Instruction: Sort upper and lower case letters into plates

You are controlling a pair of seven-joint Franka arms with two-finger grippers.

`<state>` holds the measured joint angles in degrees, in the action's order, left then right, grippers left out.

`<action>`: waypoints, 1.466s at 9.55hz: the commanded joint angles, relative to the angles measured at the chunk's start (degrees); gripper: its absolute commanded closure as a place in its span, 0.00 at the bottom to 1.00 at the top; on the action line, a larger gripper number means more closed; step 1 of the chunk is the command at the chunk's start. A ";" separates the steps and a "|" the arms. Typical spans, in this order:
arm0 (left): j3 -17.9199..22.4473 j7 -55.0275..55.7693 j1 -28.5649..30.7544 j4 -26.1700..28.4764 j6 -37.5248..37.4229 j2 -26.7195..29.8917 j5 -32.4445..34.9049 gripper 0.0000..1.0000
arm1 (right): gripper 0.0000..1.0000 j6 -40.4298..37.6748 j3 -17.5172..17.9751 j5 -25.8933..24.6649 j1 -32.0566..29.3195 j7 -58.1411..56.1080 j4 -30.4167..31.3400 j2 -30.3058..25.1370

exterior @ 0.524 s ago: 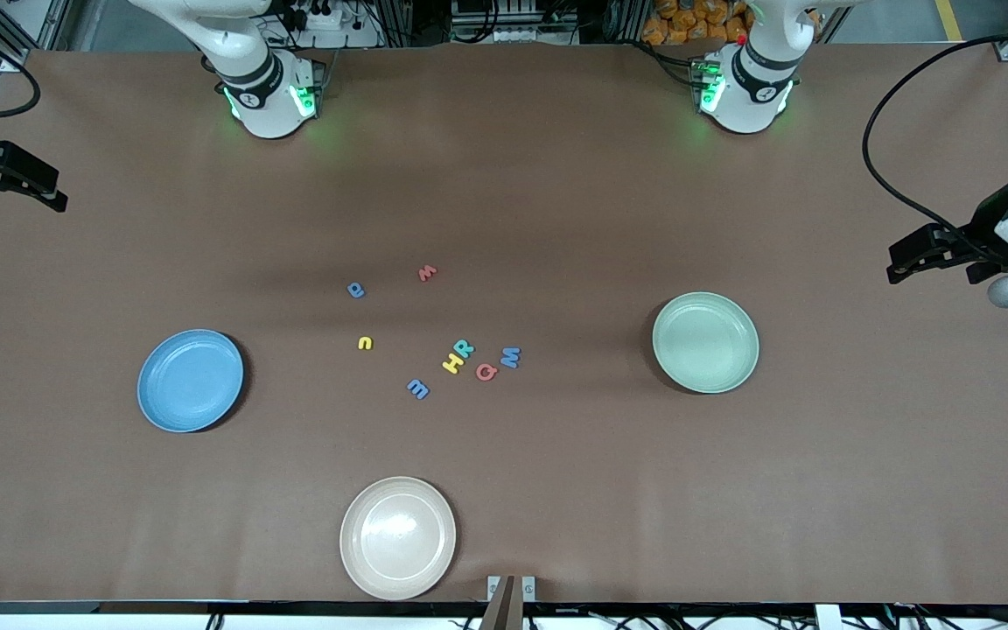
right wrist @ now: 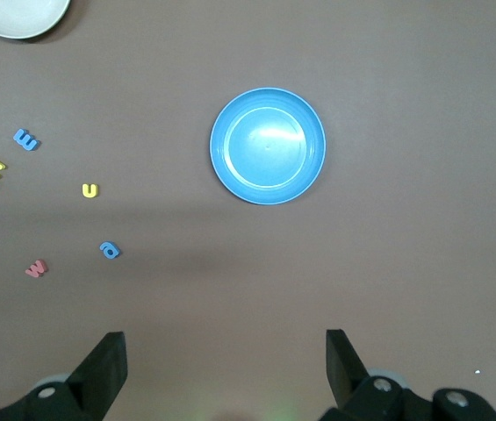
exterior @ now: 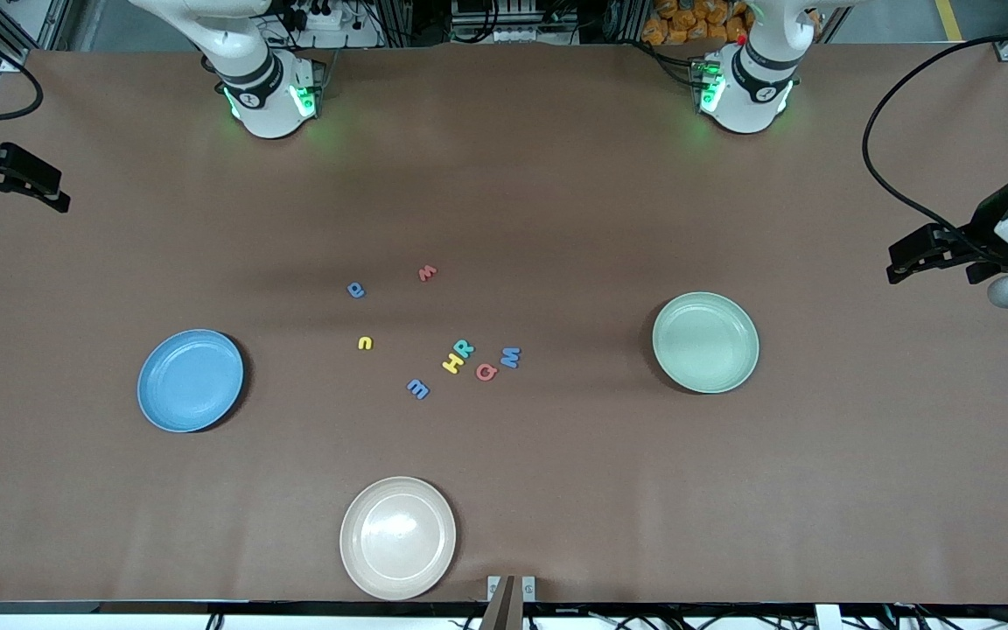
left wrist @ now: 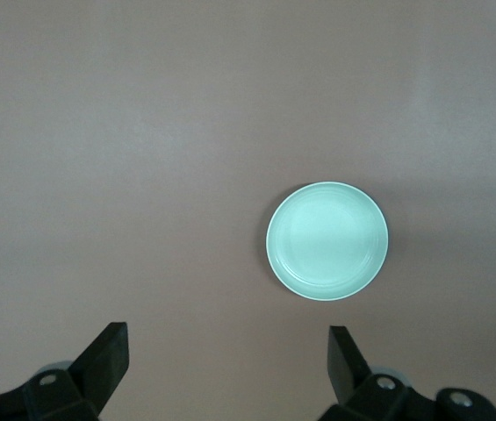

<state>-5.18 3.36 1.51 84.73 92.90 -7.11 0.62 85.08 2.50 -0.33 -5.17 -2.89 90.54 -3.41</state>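
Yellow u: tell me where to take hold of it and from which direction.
Come straight down on the yellow u: it lies flat on the table, so only its thin edges offer a hold. Pinch across its two outer sides. It lies apart from the other letters, so an open tool should probably fit around it.

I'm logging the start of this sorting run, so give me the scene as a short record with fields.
letters: eight, loose on the table mid-way between the plates; none sorted yet
cluster: H, R, Q, M
scattered: m, u, a, w
blue plate: empty, right arm's end
green plate: empty, left arm's end
beige plate: empty, nearest the camera
left gripper: open, waiting high
right gripper: open, waiting high
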 commanded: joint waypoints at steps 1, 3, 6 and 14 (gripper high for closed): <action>-0.27 -1.16 0.33 0.17 -0.61 -0.27 -0.09 0.00 | 0.00 0.17 0.57 0.06 -0.54 0.69 2.00 -1.60; -0.36 -1.25 -0.01 0.61 -0.61 -4.03 -0.79 0.00 | 0.00 1.74 0.84 1.80 0.16 0.69 4.97 -1.16; -0.62 7.39 -9.81 0.79 5.34 -13.16 -3.07 0.00 | 0.00 11.20 0.93 2.70 2.79 4.26 13.83 -0.03; -0.18 24.18 -34.90 -0.62 30.75 -30.50 -1.43 0.00 | 0.00 44.60 0.84 2.00 18.43 25.20 21.87 21.57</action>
<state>-6.32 31.29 -31.30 85.64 122.53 -36.20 -3.32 125.81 3.77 1.59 11.24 20.01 113.54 13.90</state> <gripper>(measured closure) 0.000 0.000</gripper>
